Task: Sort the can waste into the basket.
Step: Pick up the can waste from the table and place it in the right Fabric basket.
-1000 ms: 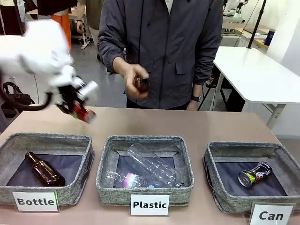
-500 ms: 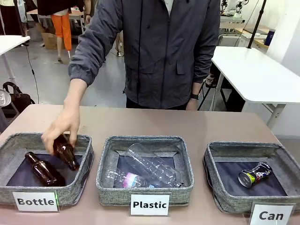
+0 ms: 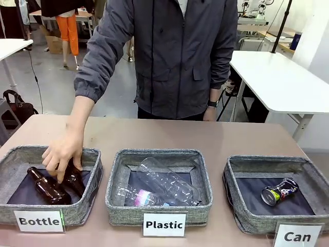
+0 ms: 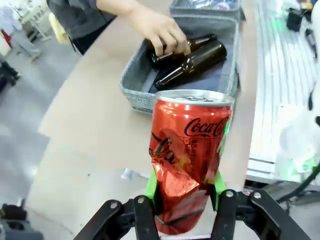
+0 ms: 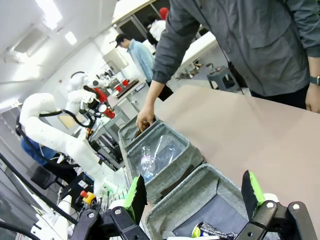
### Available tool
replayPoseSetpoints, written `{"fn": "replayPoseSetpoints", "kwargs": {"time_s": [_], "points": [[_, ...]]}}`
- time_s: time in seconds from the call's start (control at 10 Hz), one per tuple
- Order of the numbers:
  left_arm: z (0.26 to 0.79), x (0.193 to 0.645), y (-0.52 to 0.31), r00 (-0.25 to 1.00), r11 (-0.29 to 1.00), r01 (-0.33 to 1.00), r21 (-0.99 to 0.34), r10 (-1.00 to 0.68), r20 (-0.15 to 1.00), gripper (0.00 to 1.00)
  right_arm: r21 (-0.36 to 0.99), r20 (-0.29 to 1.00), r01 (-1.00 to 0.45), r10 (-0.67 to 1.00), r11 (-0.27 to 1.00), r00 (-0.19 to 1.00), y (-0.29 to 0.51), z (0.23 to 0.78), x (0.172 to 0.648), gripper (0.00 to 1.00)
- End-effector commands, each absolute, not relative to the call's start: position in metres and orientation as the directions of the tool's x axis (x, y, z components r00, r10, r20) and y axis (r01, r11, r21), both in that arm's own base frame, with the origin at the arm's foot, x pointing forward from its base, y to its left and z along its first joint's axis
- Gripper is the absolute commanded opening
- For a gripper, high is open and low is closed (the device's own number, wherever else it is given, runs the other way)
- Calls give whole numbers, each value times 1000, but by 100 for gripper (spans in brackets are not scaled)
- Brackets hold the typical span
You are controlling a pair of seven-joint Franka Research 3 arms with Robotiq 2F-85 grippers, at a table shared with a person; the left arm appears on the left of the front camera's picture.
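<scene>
My left gripper (image 4: 185, 182) is shut on a crushed red can (image 4: 187, 160), held upright in the left wrist view, beside and above the table's edge. The basket (image 3: 272, 160), a grey bin labelled "Can", stands at the front right. A dark can with colourful print (image 3: 279, 191) lies inside it. My right gripper (image 5: 194, 197) is open to the right of that basket (image 5: 177, 202).
A person's hand (image 3: 62, 152) rests on a brown bottle (image 3: 74, 177) in the "Bottle" bin (image 3: 51, 150), beside another bottle (image 3: 47, 186). The "Plastic" bin (image 3: 159, 153) holds clear bottles. My left arm (image 5: 55, 132) shows to the left of the bins in the right wrist view.
My left arm carried the red can out of the front view to the left. The person's hand brought a brown bottle down from chest height into the "Bottle" bin.
</scene>
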State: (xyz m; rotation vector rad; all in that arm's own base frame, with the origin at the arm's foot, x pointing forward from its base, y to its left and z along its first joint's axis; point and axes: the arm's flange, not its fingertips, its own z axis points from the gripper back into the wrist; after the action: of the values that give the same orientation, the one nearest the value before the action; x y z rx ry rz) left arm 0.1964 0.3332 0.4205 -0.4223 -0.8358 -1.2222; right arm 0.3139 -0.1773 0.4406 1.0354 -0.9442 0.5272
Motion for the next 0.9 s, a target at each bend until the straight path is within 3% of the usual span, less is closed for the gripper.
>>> {"fn": "replayPoseSetpoints", "kwargs": {"time_s": [0.0, 0.8], "points": [[435, 246, 295, 22, 221, 958, 182, -690, 723, 0, 479, 863, -760, -74, 439, 501, -176, 444, 316, 100], [435, 246, 295, 22, 221, 958, 182, -690, 723, 0, 479, 863, -760, -74, 439, 501, -176, 444, 316, 100]]}}
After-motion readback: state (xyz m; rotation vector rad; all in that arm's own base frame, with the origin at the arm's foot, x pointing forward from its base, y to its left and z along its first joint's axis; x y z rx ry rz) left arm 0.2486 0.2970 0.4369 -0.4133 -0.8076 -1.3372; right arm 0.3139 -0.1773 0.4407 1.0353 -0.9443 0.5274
